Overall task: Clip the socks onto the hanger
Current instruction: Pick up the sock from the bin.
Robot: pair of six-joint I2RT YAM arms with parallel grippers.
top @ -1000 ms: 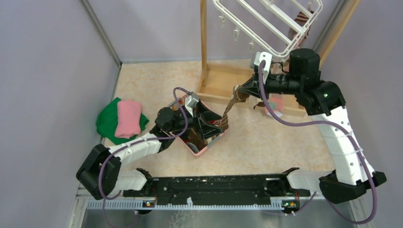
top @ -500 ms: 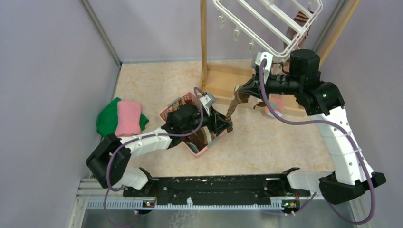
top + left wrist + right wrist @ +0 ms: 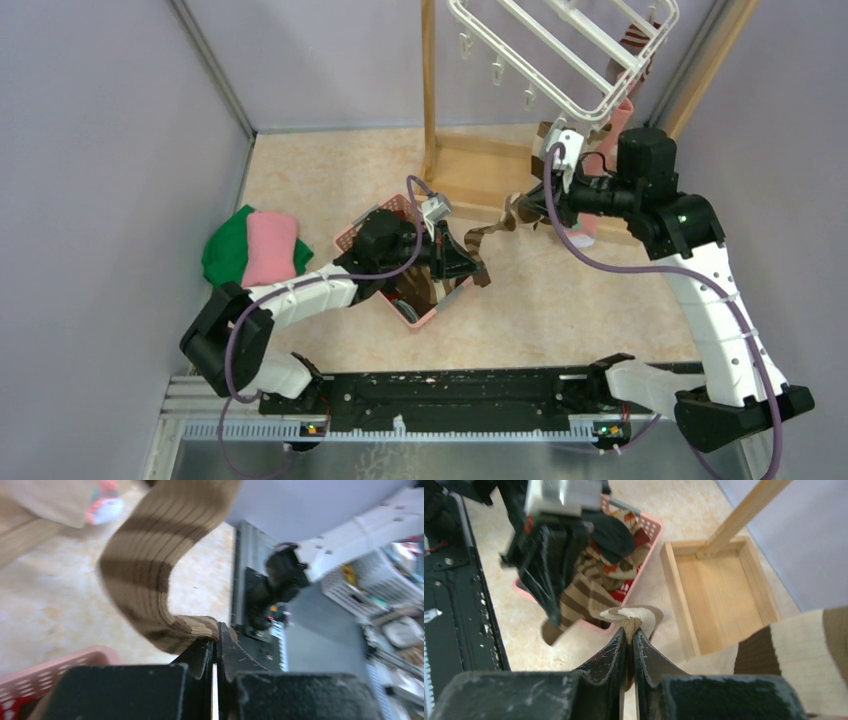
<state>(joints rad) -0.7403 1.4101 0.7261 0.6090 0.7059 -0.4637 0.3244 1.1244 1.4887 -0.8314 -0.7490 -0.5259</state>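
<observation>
A brown and cream striped sock (image 3: 497, 232) hangs slack between both grippers, above the floor to the right of the pink basket. My left gripper (image 3: 473, 266) is shut on its lower brown end (image 3: 200, 626), while the rest of the sock (image 3: 160, 555) curves up and away. Held higher, my right gripper (image 3: 522, 205) is shut on the bunched cream end (image 3: 631, 615). The white hanger (image 3: 560, 60) hangs above the right arm with small clips (image 3: 497, 72) dangling, and a dark red striped sock (image 3: 634, 42) is at its far side. More socks (image 3: 616, 562) lie in the basket.
The pink basket (image 3: 352, 236) stands under the left arm. The wooden stand's post (image 3: 429, 90) and its base tray (image 3: 724, 587) are behind the sock. Green and pink cloths (image 3: 255, 250) lie at the left. Cream and brown striped fabric (image 3: 799, 650) fills the right wrist view's corner.
My left gripper shut on the sock's lower end. The right gripper shifted right, and the sock went from hanging straight to draped between both.
</observation>
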